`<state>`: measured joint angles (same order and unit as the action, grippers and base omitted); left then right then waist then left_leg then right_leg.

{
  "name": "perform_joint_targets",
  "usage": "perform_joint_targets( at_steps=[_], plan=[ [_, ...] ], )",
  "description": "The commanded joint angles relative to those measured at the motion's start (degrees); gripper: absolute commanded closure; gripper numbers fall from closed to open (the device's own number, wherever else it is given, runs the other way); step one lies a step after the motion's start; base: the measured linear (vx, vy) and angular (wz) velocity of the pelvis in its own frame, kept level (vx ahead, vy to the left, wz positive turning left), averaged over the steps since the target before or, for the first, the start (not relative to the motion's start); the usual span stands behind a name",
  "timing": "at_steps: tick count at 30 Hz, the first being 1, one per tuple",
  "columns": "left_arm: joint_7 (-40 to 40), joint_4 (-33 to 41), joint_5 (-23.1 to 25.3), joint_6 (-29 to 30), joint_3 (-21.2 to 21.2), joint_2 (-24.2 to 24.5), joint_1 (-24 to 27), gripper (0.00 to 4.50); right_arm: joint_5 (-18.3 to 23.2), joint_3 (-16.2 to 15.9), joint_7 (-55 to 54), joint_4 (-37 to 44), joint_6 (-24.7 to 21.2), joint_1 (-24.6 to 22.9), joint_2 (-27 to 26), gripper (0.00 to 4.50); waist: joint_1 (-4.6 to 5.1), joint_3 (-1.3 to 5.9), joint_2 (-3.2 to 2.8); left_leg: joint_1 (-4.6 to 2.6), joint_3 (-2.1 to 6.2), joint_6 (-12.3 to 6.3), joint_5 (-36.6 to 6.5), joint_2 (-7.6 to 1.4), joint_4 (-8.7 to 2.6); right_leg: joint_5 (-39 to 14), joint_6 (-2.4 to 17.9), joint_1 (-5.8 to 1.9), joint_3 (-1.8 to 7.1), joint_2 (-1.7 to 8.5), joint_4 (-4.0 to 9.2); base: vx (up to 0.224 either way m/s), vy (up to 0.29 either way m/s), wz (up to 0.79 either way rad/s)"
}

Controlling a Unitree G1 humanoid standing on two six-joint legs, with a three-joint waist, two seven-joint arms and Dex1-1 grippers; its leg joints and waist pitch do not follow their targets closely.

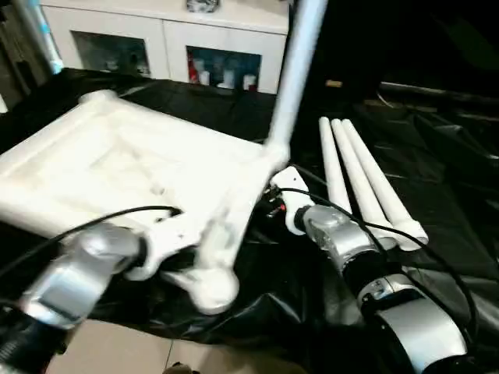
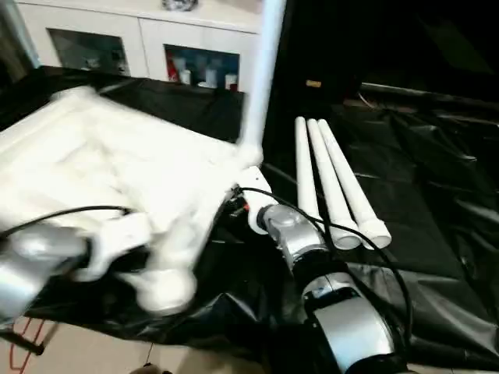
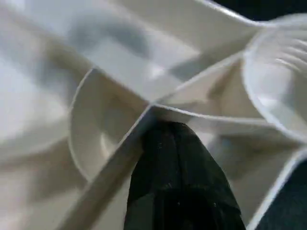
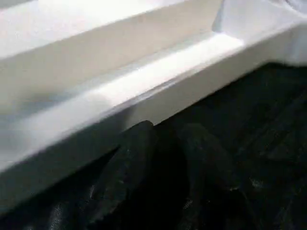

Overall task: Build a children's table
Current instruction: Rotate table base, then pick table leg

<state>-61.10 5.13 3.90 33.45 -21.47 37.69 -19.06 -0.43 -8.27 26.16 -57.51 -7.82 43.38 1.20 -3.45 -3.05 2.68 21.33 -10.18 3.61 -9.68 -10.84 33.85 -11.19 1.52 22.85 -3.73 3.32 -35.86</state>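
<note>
Left wrist view puts our left gripper (image 3: 165,143) fully closed, black tips pressed against a rib on the underside of the tabletop (image 1: 117,167), by a round leg socket; whether it pinches the rib we can't tell. Right gripper (image 4: 165,136) sits at the top's side edge, fingers (image 4: 129,158) close together — tips just under the rim, over the black sheet (image 1: 437,156); a real grip can't be confirmed. Head views: both silver forearms reach fwd, left arm low at the top's near corner, right arm toward the corner where one leg (image 1: 292,70) stands upright in its socket. Top lies upside down, tilted. Three loose legs (image 1: 366,183) lie side by side to the right, on the sheet. White cabinet (image 1: 168,39) behind holds small bottles.
</note>
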Motion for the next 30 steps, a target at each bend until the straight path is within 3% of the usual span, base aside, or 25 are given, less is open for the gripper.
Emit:
perform_joint_targets(
  at_steps=[1,2,3,4,7,8,9,12,15,17,20,27,30],
  plan=[
    [0.2,-1.8,-0.5,-2.1,-1.3,-1.2,-2.1,4.5,-0.4,0.0,0.7,-0.8,1.4,1.3,-0.5,3.74,-0.34,3.67,-0.83,-0.63,0.97,2.19,-11.6,-2.38,-4.23,-7.9,11.2,-2.8,3.3,5.02,3.67,0.0,0.0,0.0],
    [2.1,-5.5,1.0,-4.4,-2.1,-2.8,-4.7,4.5,-0.5,0.1,0.7,-1.2,1.9,1.3,-0.4,3.86,-0.26,3.59,-1.36,-0.84,0.8,1.91,-11.7,-2.23,-4.11,-7.4,11.4,-2.39,3.27,4.71,3.91,0.0,0.0,0.0],
    [2.8,-6.8,1.5,-5.0,-2.2,-3.3,-5.5,4.5,-0.5,0.1,0.7,-1.4,2.0,1.3,-0.4,3.98,-0.25,3.61,-1.15,-0.8,0.76,1.87,-11.8,-2.2,-4.03,-7.2,11.5,-2.54,3.3,4.74,3.89,0.0,0.0,0.0],
    [3.8,-8.4,1.9,-5.4,-2.0,-4.1,-6.5,4.5,-0.6,0.1,0.6,-1.5,2.2,1.3,-0.3,4.07,-0.28,3.59,-1.51,-0.84,0.82,2.08,-12.2,-2.24,-4.11,-7.1,11.7,-2.57,3.28,4.7,3.89,0.0,0.0,0.0],
    [6.3,-12.6,3.6,-8.0,-1.9,-5.5,-8.7,4.5,-0.7,0.3,0.6,-1.8,2.8,1.2,0.2,4.2,-0.28,3.6,-1.29,-0.82,0.97,2.05,-12.9,-2.38,-4.14,-8.1,11.6,-2.76,3.25,4.89,3.88,0.0,0.0,0.0],
    [7.8,-14.5,4.2,-9.4,-1.6,-6.2,-9.6,4.5,-0.9,0.4,0.0,-1.4,2.9,1.0,0.7,4.43,-0.33,3.63,-1.92,-0.9,1.03,2.19,-13.0,-2.37,-4.1,-8.0,11.6,-2.7,3.27,4.89,3.83,0.0,0.0,0.0],
    [9.2,-16.3,4.6,-11.0,-1.4,-6.9,-10.5,4.5,-1.0,0.6,-0.7,-1.0,3.0,0.7,1.1,4.43,-0.33,3.68,-1.51,-0.95,0.96,2.2,-13.1,-2.34,-4.07,-7.7,11.6,-2.75,3.23,4.76,3.92,0.0,0.0,0.0],
    [11.3,-18.4,4.6,-12.0,-0.8,-8.4,-11.6,4.5,-0.8,1.8,-3.6,0.3,2.0,0.6,2.2,4.43,-0.42,3.67,-1.6,-0.93,0.99,2.25,-12.8,-2.4,-4.1,-7.2,11.9,-2.71,3.19,4.77,3.85,0.0,0.0,0.0],
    [9.6,-14.7,2.3,-10.5,0.4,-8.4,-10.4,4.5,-1.8,3.3,-9.8,5.9,-5.2,0.6,3.9,4.43,-0.63,3.74,-1.59,-1.0,0.91,2.38,-11.8,-2.39,-4.06,-5.4,12.1,-2.82,3.13,4.62,3.61,0.0,0.0,0.0],
    [9.7,-13.5,2.1,-9.4,0.9,-8.3,-10.0,4.5,-1.7,3.9,-10.5,7.9,-7.4,0.5,4.5,4.43,-0.71,3.81,-1.46,-1.02,0.87,2.57,-11.1,-2.38,-4.02,-4.7,11.8,-2.88,3.17,4.63,3.46,0.0,0.0,0.0],
    [10.4,-9.6,-0.3,-3.5,4.1,-8.6,-8.0,4.5,1.4,7.5,-9.2,15.5,-13.1,0.0,6.3,4.43,-0.59,3.63,-1.53,-1.07,0.78,2.38,-11.9,-2.37,-4.01,-5.6,11.0,-2.95,3.25,4.57,3.59,0.0,0.0,0.0],
    [13.6,-6.2,-7.6,-2.3,11.0,-13.1,-5.5,3.69,1.8,11.0,-16.2,20.9,-20.7,1.1,8.5,3.71,-0.35,3.53,-1.69,-1.12,0.78,3.26,-13.1,-2.07,-3.96,-8.2,10.5,-2.62,3.11,4.19,4.06,0.0,0.0,0.0],
    [18.7,-5.5,-8.3,0.2,14.5,-17.1,-6.0,3.46,1.4,13.5,-19.7,24.2,-27.3,1.2,9.0,3.49,-0.49,3.55,-0.94,-0.96,0.71,2.7,-11.6,-2.02,-3.84,-8.1,9.6,-2.94,3.18,4.29,4.02,0.0,0.0,0.0]
  ],
)
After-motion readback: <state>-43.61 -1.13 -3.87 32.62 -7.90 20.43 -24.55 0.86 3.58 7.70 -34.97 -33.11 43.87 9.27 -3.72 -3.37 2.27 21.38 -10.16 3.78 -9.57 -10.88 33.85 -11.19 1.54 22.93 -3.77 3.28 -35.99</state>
